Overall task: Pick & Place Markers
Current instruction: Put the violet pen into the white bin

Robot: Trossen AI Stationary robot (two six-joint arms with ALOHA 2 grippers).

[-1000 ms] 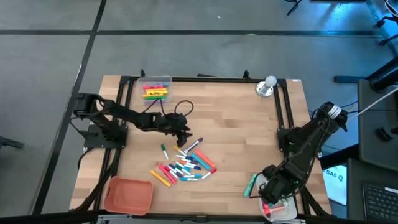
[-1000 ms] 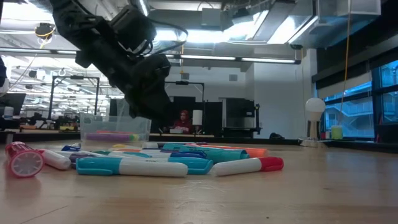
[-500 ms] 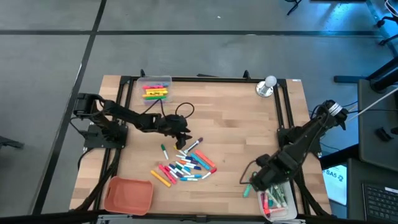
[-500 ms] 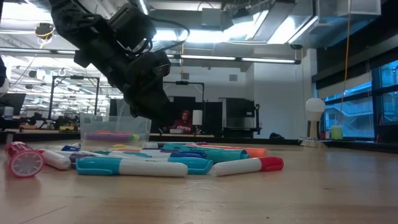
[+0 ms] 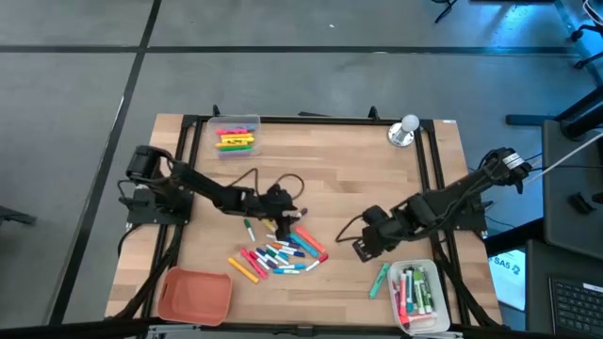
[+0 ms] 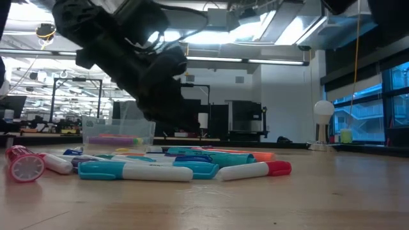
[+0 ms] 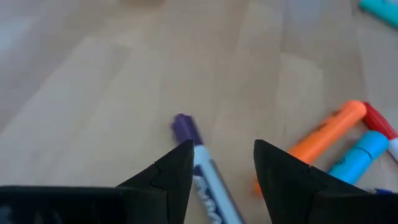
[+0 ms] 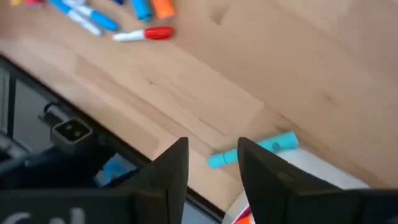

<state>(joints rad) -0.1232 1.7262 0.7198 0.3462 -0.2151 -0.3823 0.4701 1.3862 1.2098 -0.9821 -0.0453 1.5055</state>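
Note:
Several coloured markers [image 5: 278,252] lie in a loose pile on the wooden table, near its middle. My left gripper [image 5: 285,218] slants down at the pile's far edge, open. A white marker with a purple cap [image 7: 189,140] lies on the table between its fingers, close to one finger [image 7: 177,167]; I cannot tell if they touch. My right gripper [image 5: 361,250] hangs open and empty above bare wood to the right of the pile. A teal marker [image 8: 252,149] lies beside the clear bin [image 5: 415,294] at the near right.
The near-right clear bin holds several markers. Another clear bin [image 5: 236,137] with markers stands at the far left, an orange tray [image 5: 193,294] at the near left, a white bulb-shaped lamp on a silver base [image 5: 405,130] at the far right. Black frame rails run along the table's edges.
My right gripper has left the near-right bin, swinging toward the table's middle, and turning as it went. My left gripper has slid toward the near edge and down to the pile's far side, over the purple-capped marker.

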